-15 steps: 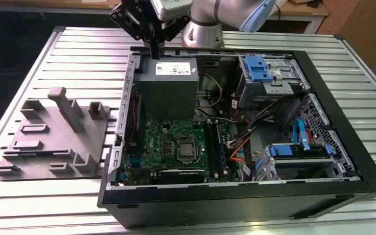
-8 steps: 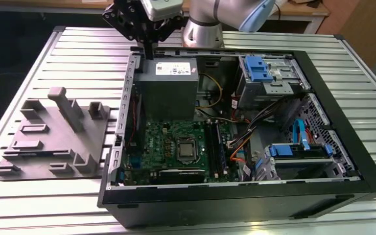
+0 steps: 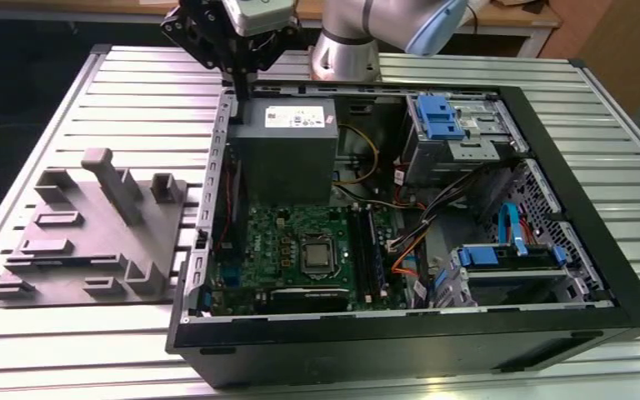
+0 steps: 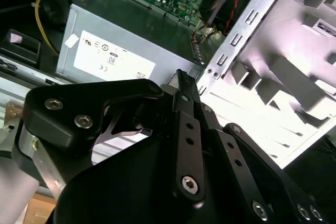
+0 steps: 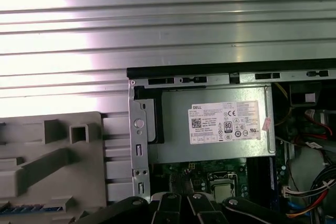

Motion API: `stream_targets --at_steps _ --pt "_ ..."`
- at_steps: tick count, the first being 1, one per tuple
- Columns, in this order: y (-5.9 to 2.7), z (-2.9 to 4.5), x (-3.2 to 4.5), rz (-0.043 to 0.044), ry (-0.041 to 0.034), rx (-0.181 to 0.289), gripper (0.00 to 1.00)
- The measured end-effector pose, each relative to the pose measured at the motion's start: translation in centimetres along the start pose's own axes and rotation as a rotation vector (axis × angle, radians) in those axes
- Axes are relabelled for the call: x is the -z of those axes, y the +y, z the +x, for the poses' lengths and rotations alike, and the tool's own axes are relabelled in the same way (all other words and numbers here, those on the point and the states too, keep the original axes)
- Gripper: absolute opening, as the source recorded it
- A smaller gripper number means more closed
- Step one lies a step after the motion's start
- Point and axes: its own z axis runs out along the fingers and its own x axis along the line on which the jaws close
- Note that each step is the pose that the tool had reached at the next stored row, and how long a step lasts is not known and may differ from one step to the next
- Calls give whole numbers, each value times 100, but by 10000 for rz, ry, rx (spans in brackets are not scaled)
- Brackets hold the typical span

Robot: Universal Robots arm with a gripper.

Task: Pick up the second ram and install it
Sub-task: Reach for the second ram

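Nearest the wrist cameras, the claw (image 4: 181, 80) has its two sides drawn together to a point, with nothing visible between them, so I judge it empty. In the exterior view it hangs at the upper left of the frame, above the rear corner of the open computer case (image 3: 587, 250). It is high enough, by the look of it, to clear the case wall.

Just below it lies the grey power supply (image 3: 287, 150). Farther down the frame is the green motherboard (image 3: 297, 246), whose long memory slots (image 3: 370, 250) face up because the case lies on its side, open to an approach from above.

Outside the case, at the exterior view's left, the grey moulded fixture (image 3: 76, 242) rests on the ribbed table (image 3: 131, 75). In the first wrist view a thin bluish strip lies along this fixture. I take it for the second ram (image 5: 26, 209), parked in a fixed place for pickup and well apart from the claw.
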Motion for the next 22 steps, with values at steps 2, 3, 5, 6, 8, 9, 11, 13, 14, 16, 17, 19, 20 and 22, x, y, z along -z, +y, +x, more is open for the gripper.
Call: stream_targets --at_steps 2,3,5,6,8,9,11,13,14,16,17,19,20,22 --pt "-2 32 0 0 -3 -1 10" --pt "-3 46 0 0 -4 -1 10" --pt "-5 73 0 -1 -6 -1 10" --pt "-6 86 0 -1 -7 -1 10" --pt "-9 114 1 -1 -9 0 10" --pt "-10 128 1 -1 -10 0 10" --pt "-12 156 1 -1 -12 0 10" --pt "-14 183 1 -2 -14 1 10" --pt "-15 199 2 -2 -15 0 10" --pt "-17 230 3 -1 -17 -1 10" --pt "-18 246 3 -2 -19 0 10" --pt "-21 278 3 -2 -22 0 10" --pt "-22 295 4 -2 -23 0 10" --pt "-25 333 5 -3 -29 1 10"
